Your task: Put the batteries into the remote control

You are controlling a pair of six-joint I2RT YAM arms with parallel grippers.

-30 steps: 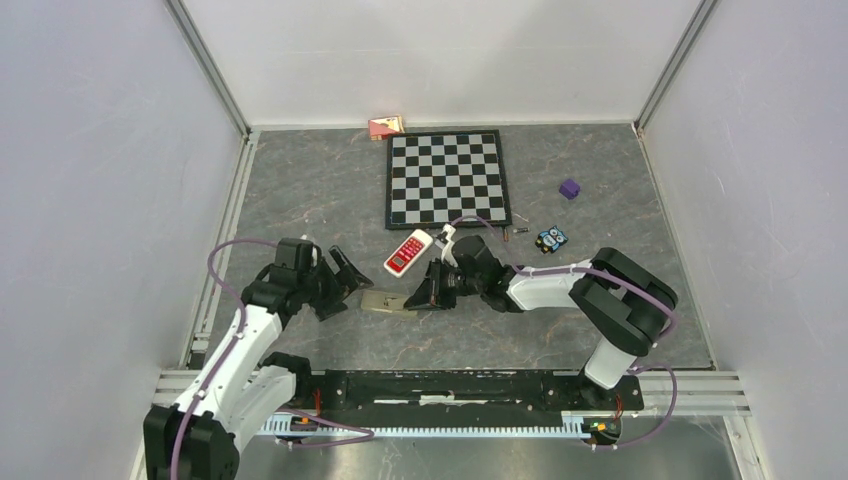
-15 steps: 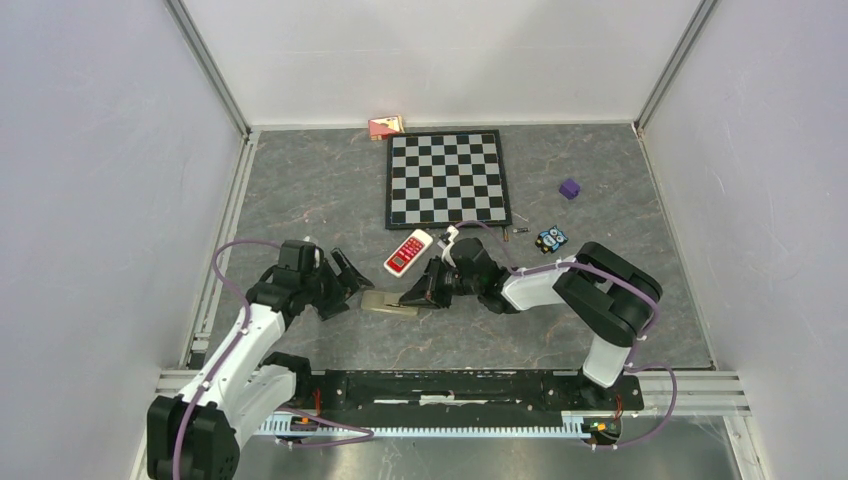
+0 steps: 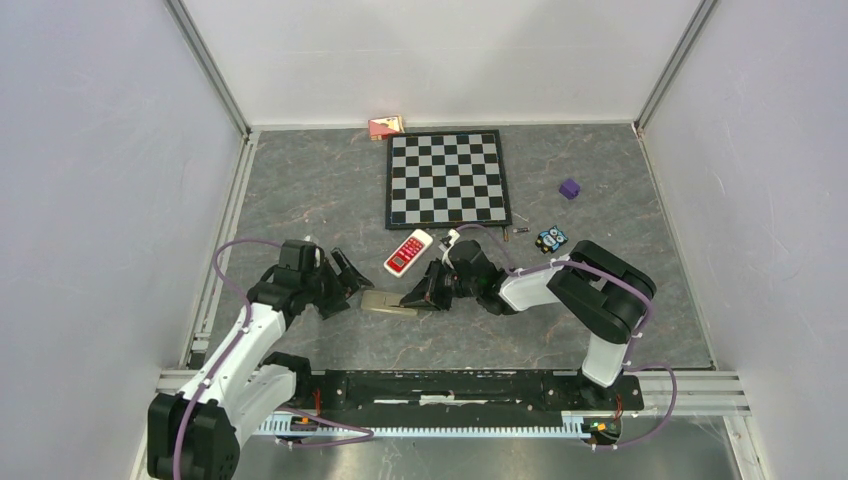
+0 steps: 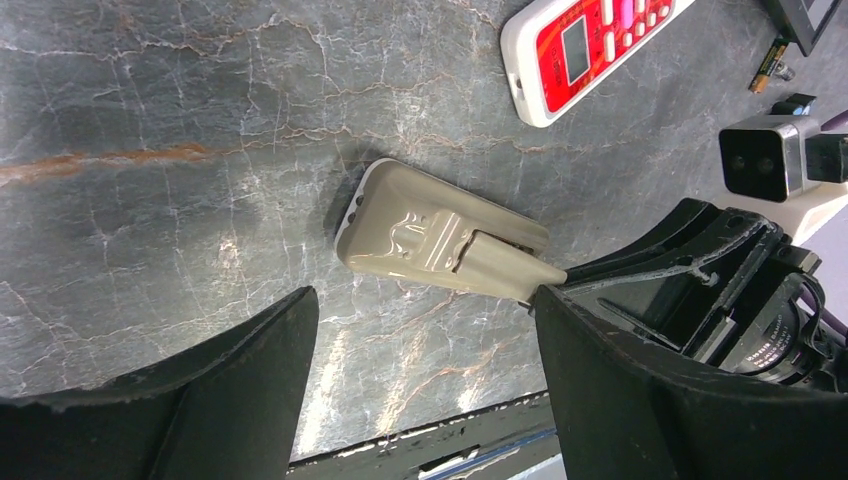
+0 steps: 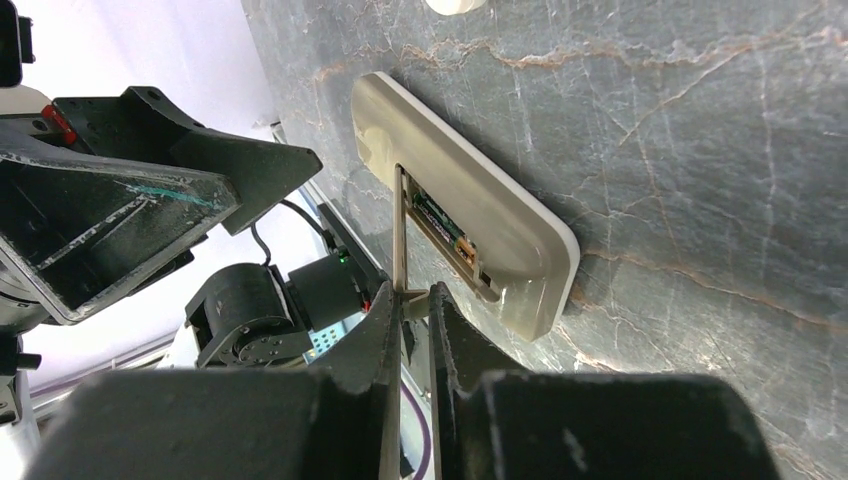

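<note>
A beige remote control [image 3: 388, 302] lies face down in front of the arms, seen also in the left wrist view [image 4: 430, 230]. Its battery compartment [image 5: 447, 228] stands open, with a green board and contacts showing. My right gripper [image 3: 420, 297] [image 5: 418, 300] is shut on the thin beige battery cover [image 5: 399, 235], which is tilted up from the remote's end. My left gripper [image 3: 340, 280] [image 4: 425, 300] is open, its fingers just short of the remote's other end and holding nothing. One of the batteries [image 3: 520, 231] [image 4: 768, 68] lies by the chessboard's near right corner.
A red and white keypad handset [image 3: 407, 252] lies just behind the beige remote. The chessboard [image 3: 447, 178] is at the back, an orange box [image 3: 386, 126] behind it, a purple cube [image 3: 569, 188] to the right and a small blue and yellow object [image 3: 551, 238] near the battery.
My right arm has shifted slightly left with the cover in its grip. My left gripper's fingers have narrowed a little but stay open.
</note>
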